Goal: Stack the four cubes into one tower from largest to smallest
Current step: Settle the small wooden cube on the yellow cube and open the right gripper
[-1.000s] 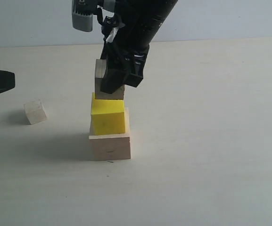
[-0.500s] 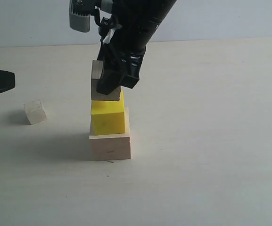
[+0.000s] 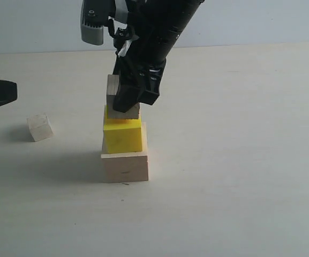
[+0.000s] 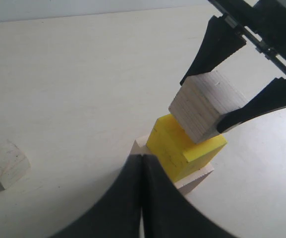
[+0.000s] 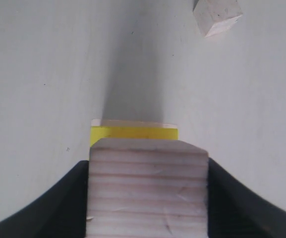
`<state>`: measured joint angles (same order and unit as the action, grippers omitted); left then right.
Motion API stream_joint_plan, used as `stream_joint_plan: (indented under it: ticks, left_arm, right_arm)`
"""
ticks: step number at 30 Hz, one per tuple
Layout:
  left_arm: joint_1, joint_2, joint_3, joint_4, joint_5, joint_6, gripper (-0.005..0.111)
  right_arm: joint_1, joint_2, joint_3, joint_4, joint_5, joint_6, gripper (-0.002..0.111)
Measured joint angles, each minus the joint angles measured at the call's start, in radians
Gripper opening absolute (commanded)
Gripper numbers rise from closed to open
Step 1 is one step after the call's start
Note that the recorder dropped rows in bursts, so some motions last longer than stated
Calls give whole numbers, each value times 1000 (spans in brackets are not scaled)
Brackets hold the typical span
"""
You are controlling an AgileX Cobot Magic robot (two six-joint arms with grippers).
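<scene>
The largest cube, pale wood, is seated flat on the table, with the yellow cube stacked on it. Just over that, slightly tilted, the grained cube is clamped in the right gripper. The smallest cube, whitish, is set well apart. The left gripper is pressed together.

I am counting four cubes: one large pale wood cube, one bright yellow cube, one smaller grained wood cube and one tiny whitish cube. I am seeing two tools, my left tool and my right tool, and one tabletop.
</scene>
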<state>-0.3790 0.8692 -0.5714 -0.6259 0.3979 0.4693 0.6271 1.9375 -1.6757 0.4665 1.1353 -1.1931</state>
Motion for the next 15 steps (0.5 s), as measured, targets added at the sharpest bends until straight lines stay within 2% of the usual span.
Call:
stream_joint_plan:
  ticks: [5,11,15]
  left_arm:
    - [0,0,0,0,-2,0,0]
    - [0,0,0,0,-4,0,0]
    - [0,0,0,0,-4,0,0]
  right_arm:
    - [0,0,0,0,0,0,21]
    - [0,0,0,0,0,0,41]
    - [0,0,0,2,0,0,50]
